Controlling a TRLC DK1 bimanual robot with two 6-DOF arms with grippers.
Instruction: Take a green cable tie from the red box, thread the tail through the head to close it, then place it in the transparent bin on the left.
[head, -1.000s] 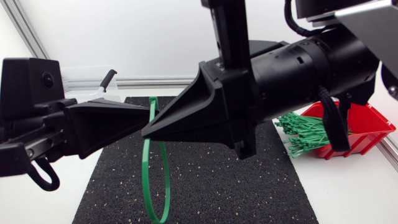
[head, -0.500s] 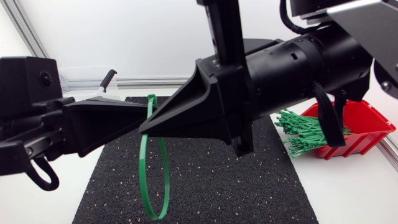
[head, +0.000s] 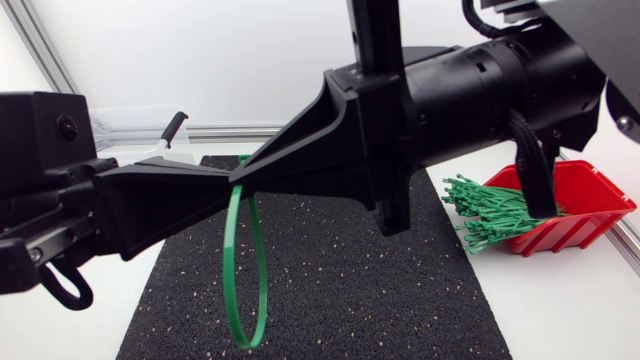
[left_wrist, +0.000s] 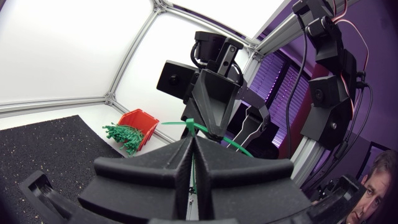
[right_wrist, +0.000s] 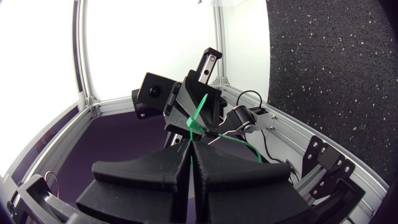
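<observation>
High over the black mat (head: 380, 290), my left gripper (head: 226, 187) and right gripper (head: 246, 176) meet tip to tip. Both are shut on one green cable tie (head: 232, 270), whose loop hangs down below the tips. In the left wrist view the left gripper (left_wrist: 193, 139) pinches the cable tie (left_wrist: 200, 126) with the right gripper facing it. In the right wrist view the right gripper (right_wrist: 191, 143) holds the cable tie (right_wrist: 198, 117), its end sticking up. The red box (head: 575, 205) at the right holds several green ties (head: 490, 212). The transparent bin (head: 125, 128) stands at the back left.
A black-handled object (head: 173, 127) rests at the transparent bin's edge. White table surrounds the mat, with an aluminium rail along the back. The red box (left_wrist: 138, 125) also shows ahead of the left gripper in its wrist view.
My right gripper has risen a little, and the tie's upper end still shows above its tip. The hanging loop has narrowed and shifted slightly left. The left arm has barely moved.
</observation>
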